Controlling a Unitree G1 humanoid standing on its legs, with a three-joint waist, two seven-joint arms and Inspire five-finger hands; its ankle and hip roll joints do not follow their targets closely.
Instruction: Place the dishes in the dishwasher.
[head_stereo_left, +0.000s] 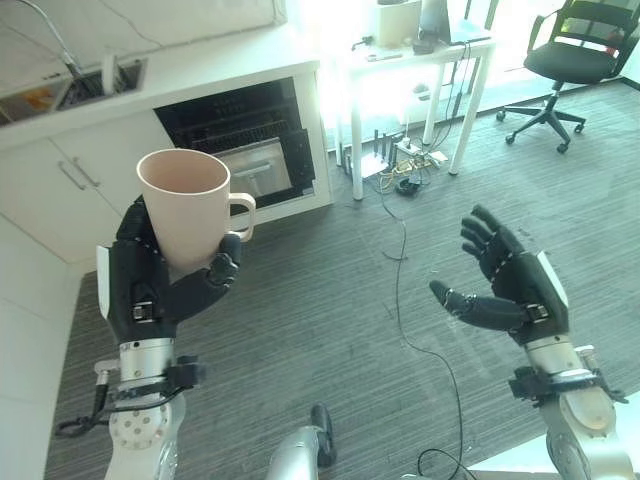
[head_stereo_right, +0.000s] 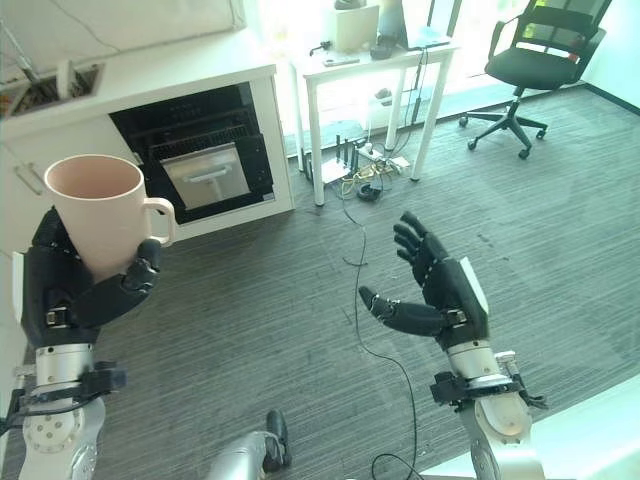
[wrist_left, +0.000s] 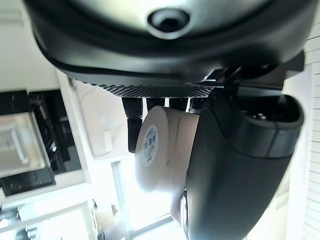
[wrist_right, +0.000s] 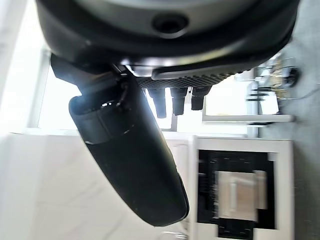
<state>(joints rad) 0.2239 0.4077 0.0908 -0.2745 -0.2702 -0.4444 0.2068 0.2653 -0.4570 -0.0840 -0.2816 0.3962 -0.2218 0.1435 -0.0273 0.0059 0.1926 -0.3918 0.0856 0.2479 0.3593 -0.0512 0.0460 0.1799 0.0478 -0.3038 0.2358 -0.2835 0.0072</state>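
My left hand (head_stereo_left: 150, 285) has the mug (head_stereo_left: 190, 205) wrapped up, fingers round the back of it and thumb curled across the front near its base, holding it upright with the open mouth up and the handle sticking out toward my right side. From the wrist, I see the mug's pale underside with a small label on it, tucked between my thumb and fingers. The mug is held up in the air, above the grey carpet (head_stereo_left: 330, 300), and beyond it sits the dishwasher (head_stereo_left: 245, 145), built into the white cabinets under the counter (head_stereo_left: 200, 65), its cavity dark and a rack showing inside, well apart from the mug. My right hand (head_stereo_left: 515, 285) is off to the other side, palm turned inward, fingers spread and relaxed, thumb out, holding nothing. Past it stand a white table (head_stereo_left: 420, 60) and a black office chair (head_stereo_left: 575, 55), with cables trailing on the carpet under the table.
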